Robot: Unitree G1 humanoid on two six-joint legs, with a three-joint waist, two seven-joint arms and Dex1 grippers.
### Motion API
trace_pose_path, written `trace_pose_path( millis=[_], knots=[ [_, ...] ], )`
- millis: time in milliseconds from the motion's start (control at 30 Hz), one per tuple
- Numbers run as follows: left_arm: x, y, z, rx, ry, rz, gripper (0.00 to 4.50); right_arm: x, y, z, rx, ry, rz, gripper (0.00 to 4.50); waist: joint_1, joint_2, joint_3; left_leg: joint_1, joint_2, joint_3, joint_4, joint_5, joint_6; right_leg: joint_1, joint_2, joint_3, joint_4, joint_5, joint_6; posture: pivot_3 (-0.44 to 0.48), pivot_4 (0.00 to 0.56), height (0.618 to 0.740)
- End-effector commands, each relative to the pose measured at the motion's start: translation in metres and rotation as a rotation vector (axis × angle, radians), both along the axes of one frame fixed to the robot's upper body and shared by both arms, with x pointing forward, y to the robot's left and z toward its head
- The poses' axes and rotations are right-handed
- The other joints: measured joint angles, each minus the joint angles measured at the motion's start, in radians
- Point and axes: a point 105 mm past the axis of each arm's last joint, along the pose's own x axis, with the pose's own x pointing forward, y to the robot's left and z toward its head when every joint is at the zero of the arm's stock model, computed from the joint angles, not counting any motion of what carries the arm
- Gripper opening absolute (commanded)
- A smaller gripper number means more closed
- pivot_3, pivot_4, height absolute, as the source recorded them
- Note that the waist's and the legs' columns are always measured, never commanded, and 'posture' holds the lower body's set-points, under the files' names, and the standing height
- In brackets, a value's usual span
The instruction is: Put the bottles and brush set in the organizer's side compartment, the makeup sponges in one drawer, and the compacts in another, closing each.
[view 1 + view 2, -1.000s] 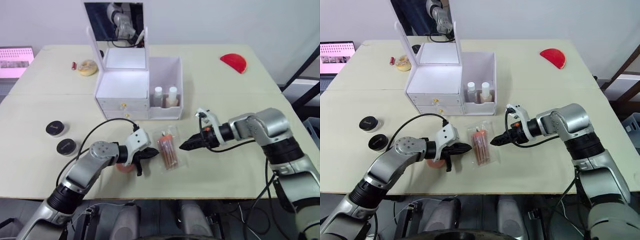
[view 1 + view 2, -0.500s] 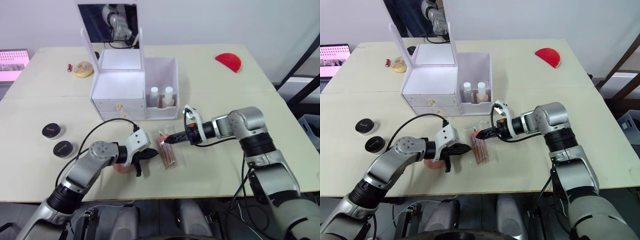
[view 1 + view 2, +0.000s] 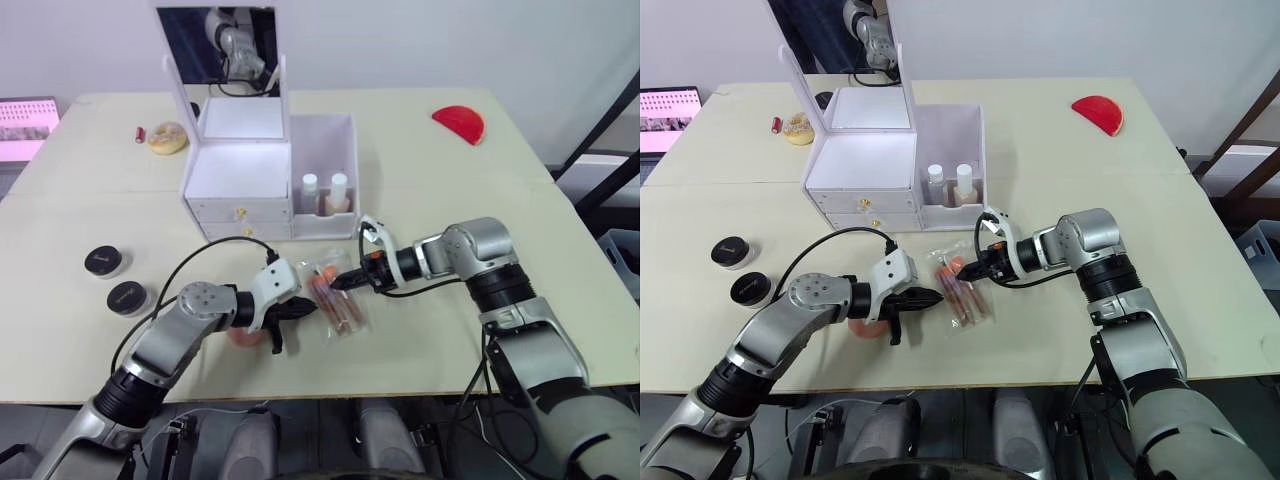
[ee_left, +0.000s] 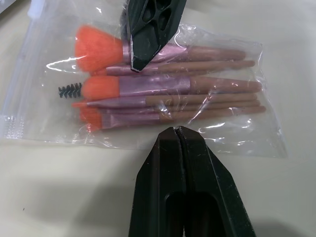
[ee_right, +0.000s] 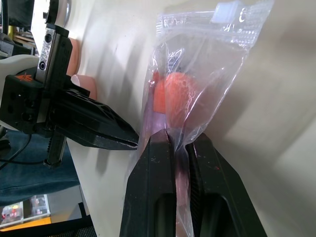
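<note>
Right gripper: I see it pinching the brush set bag on the table, just before the organizer.
Left gripper: fingers together, beside the bag.
Labels: none I can read.

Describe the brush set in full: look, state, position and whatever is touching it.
The brush set is a clear, crinkled plastic zip bag holding several makeup brushes with orange bristles, pink ferrules and tan handles, plus a small black spoolie. It lies on the table in front of the organizer, its bristle end tilted up. The right gripper is shut on the bag at that end. The left gripper, shut, points at its edge from the other side.
</note>
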Motion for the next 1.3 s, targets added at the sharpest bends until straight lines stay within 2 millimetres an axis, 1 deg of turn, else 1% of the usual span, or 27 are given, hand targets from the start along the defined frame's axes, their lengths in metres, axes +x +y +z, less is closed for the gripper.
trace_pose_path(
  millis=[33,67,100,200,267,300,333,367,433,533,600,633,700,767,867,933,1033,1100,1200,1300],
  knots=[
    [0.003,0.003,0.016,-0.034,-0.047,0.008,0.00,0.003,0.000,0.013,0.038,-0.016,0.003,0.04,0.000,0.000,0.000,0.000,0.000,0.000,0.000,0.000,0.000,0.000,0.000,0.000,0.000,0.000,0.000,0.000,0.150,0.739],
    [0.004,0.004,0.020,-0.050,-0.046,0.010,0.53,0.003,0.000,0.016,0.045,-0.017,0.004,0.00,0.000,0.000,0.000,0.000,0.000,0.000,0.000,0.000,0.000,0.000,0.000,0.000,0.000,0.000,0.000,0.000,0.150,0.739],
    [0.003,0.004,0.024,-0.065,-0.041,0.005,0.87,0.003,-0.001,0.018,0.051,-0.019,0.005,0.00,0.000,0.000,0.000,0.000,0.000,0.000,0.000,0.000,0.000,0.000,0.000,0.000,0.000,0.000,0.000,0.000,0.150,0.739],
    [0.000,0.010,0.041,-0.125,-0.039,0.000,2.26,0.002,-0.004,0.028,0.074,-0.034,0.004,0.00,0.000,0.001,0.001,-0.002,0.000,0.000,0.000,0.000,0.000,-0.002,0.000,0.000,0.000,0.000,0.000,0.000,0.150,0.739],
    [-0.004,0.016,0.055,-0.173,-0.036,0.002,3.28,0.001,-0.007,0.038,0.091,-0.054,0.008,0.00,0.000,0.001,0.001,-0.003,0.000,0.000,0.000,0.000,0.000,-0.002,0.000,0.000,-0.001,0.000,0.000,0.000,0.150,0.739],
    [-0.007,0.020,0.062,-0.191,-0.033,-0.003,3.92,0.001,-0.008,0.042,0.096,-0.067,0.009,0.00,0.000,0.001,0.001,-0.003,0.000,0.000,0.000,0.000,0.000,-0.002,0.000,0.000,-0.001,0.000,0.001,0.000,0.150,0.739],
    [-0.012,0.026,0.070,-0.213,-0.029,-0.010,4.12,0.000,-0.010,0.049,0.103,-0.087,0.011,0.00,0.000,0.001,0.001,-0.003,0.000,0.000,0.000,0.000,0.000,-0.003,0.000,0.000,-0.001,0.000,0.001,0.000,0.150,0.739],
    [-0.017,0.032,0.077,-0.234,-0.021,-0.013,4.45,-0.001,-0.011,0.056,0.113,-0.104,0.016,0.00,-0.002,0.001,0.001,-0.003,0.000,0.000,0.000,0.000,0.000,-0.003,0.000,0.000,-0.001,0.000,0.001,0.000,0.150,0.739],
    [-0.027,0.044,0.088,-0.259,-0.006,-0.009,4.45,-0.005,-0.013,0.071,0.131,-0.145,0.031,0.00,-0.002,0.001,0.001,-0.003,0.000,0.000,-0.001,0.000,0.000,-0.004,0.000,0.000,0.000,-0.001,0.002,0.000,0.150,0.739],
    [-0.037,0.063,0.098,-0.269,0.006,0.036,4.45,-0.014,-0.014,0.094,0.168,-0.224,0.070,0.00,-0.001,0.001,0.001,-0.003,0.000,0.000,-0.002,0.000,0.000,-0.004,0.000,0.000,-0.001,-0.001,0.002,0.000,0.150,0.739],
    [-0.039,0.074,0.103,-0.265,-0.004,0.081,4.45,-0.020,-0.012,0.115,0.221,-0.298,0.099,0.00,-0.001,0.001,0.001,-0.003,0.000,0.000,-0.002,0.000,0.000,-0.004,0.000,0.000,-0.001,-0.001,0.002,0.000,0.150,0.739],
    [-0.040,0.079,0.106,-0.262,-0.015,0.107,4.45,-0.021,-0.011,0.128,0.261,-0.348,0.111,0.00,0.000,0.001,0.002,-0.003,0.000,0.000,-0.002,0.000,0.000,-0.004,0.000,0.000,-0.001,-0.002,0.002,0.000,0.150,0.739],
    [-0.040,0.086,0.111,-0.264,-0.036,0.152,4.45,-0.021,-0.009,0.153,0.332,-0.456,0.111,0.00,0.001,0.001,0.002,-0.003,0.000,0.000,-0.001,0.000,0.000,-0.004,0.000,0.000,-0.001,-0.003,-0.001,0.000,0.150,0.739],
    [-0.039,0.090,0.117,-0.280,-0.057,0.190,4.45,-0.014,-0.009,0.173,0.379,-0.552,0.075,0.00,0.003,0.001,0.002,-0.003,0.000,0.000,-0.001,0.000,0.000,-0.004,0.000,0.000,-0.001,-0.003,-0.002,0.000,0.150,0.739],
    [-0.036,0.094,0.127,-0.325,-0.098,0.239,4.45,0.009,-0.012,0.206,0.433,-0.710,-0.037,0.00,0.000,0.001,0.002,-0.003,0.000,0.000,-0.001,0.000,0.000,-0.004,0.000,0.000,-0.001,-0.003,-0.002,0.000,0.150,0.739],
    [-0.033,0.095,0.134,-0.366,-0.119,0.259,4.45,0.024,-0.014,0.219,0.440,-0.806,-0.094,0.00,0.000,0.001,0.002,-0.003,0.000,0.000,-0.001,0.000,0.000,-0.004,0.000,0.000,-0.001,-0.003,-0.002,0.000,0.150,0.739],
    [-0.030,0.096,0.141,-0.408,-0.138,0.283,4.45,0.049,-0.015,0.234,0.459,-0.932,-0.172,0.00,-0.001,0.001,0.002,-0.003,0.000,0.000,-0.002,0.000,0.000,-0.004,0.000,0.000,-0.001,-0.003,-0.002,0.000,0.150,0.739],
    [-0.029,0.098,0.142,-0.412,-0.145,0.297,4.45,0.064,-0.013,0.239,0.469,-1.011,-0.205,0.00,-0.005,0.001,0.002,-0.003,0.000,0.000,-0.002,0.000,0.000,-0.004,0.000,0.000,-0.001,-0.002,-0.001,0.000,0.150,0.739],
    [-0.030,0.099,0.143,-0.414,-0.150,0.309,4.45,0.082,-0.007,0.237,0.487,-1.066,-0.216,0.00,-0.008,0.001,0.002,-0.003,0.000,0.000,-0.002,0.000,0.000,-0.004,0.000,0.000,-0.002,-0.001,0.001,0.000,0.150,0.739],
    [-0.031,0.098,0.146,-0.416,-0.160,0.315,4.45,0.099,-0.002,0.230,0.475,-1.092,-0.245,0.00,-0.012,0.001,0.002,-0.003,0.000,0.000,-0.003,0.000,0.000,-0.004,0.000,0.000,-0.002,-0.001,0.002,0.000,0.150,0.739]
  ],
)
